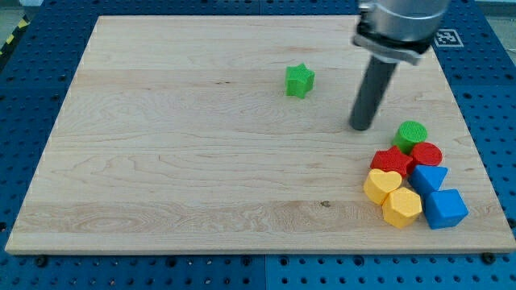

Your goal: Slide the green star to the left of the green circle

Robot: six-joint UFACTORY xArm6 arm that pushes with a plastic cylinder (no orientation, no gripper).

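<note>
The green star (299, 80) lies on the wooden board (177, 161) at the upper middle. The green circle (411, 134) sits at the right, on the top of a cluster of blocks. My tip (361, 126) rests on the board between them, to the lower right of the star and a short way left of the circle, touching neither.
Below the green circle sit a red circle (427, 154), a red star (392, 161), a yellow heart (381, 185), a yellow hexagon (401, 206), a blue triangle (428, 177) and a blue cube (444, 209), packed together near the board's right edge.
</note>
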